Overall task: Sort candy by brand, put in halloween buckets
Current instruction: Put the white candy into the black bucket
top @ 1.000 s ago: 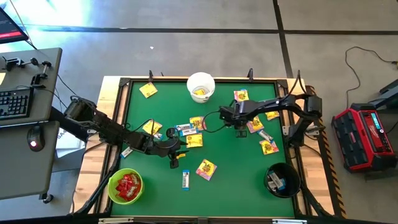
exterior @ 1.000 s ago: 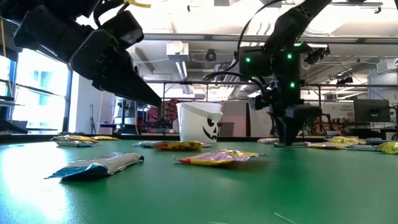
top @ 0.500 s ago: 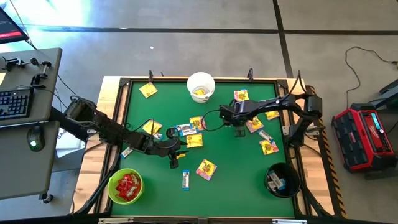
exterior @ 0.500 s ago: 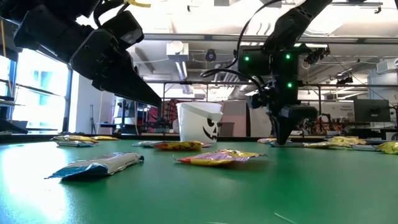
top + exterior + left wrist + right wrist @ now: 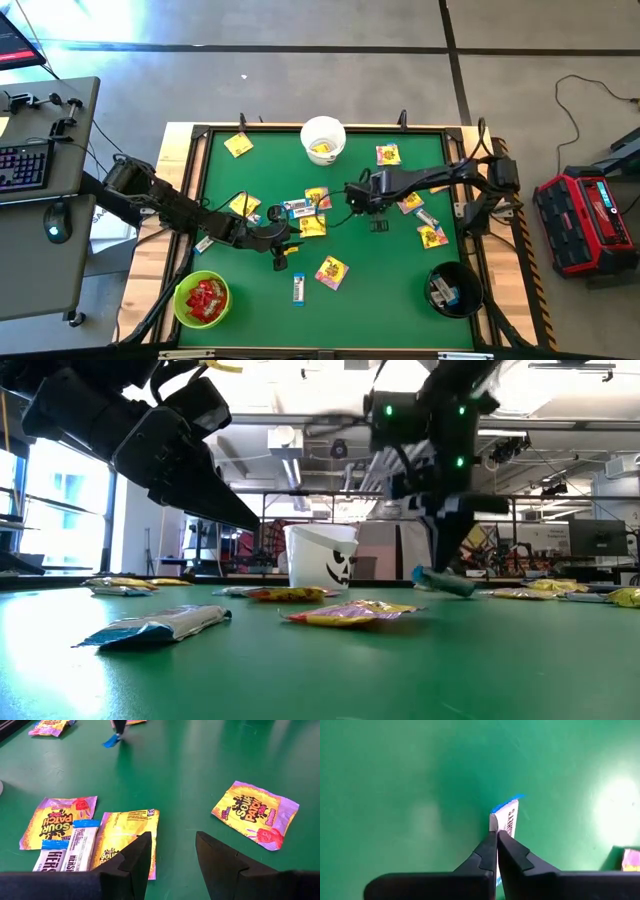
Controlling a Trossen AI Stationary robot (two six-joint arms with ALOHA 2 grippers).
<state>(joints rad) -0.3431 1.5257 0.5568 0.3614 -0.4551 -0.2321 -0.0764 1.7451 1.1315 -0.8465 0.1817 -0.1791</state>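
White-and-blue narrow candy bar (image 5: 506,827), its lower end hidden behind the fingers, hangs clamped in the right gripper (image 5: 496,836) above bare green table felt (image 5: 395,780), its blue end showing; the low view shows it clear of the table. The left gripper (image 5: 172,851), fingers apart and empty, hovers beside a yellow packet with pink print (image 5: 126,837).

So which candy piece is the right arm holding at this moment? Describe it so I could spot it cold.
Start at the white bucket on the table's far edge and come toward mid-table, where the right gripper hangs. Pinched in it is a narrow white-and-blue bar, lifted off the green mat while every yellow packet lies flat.
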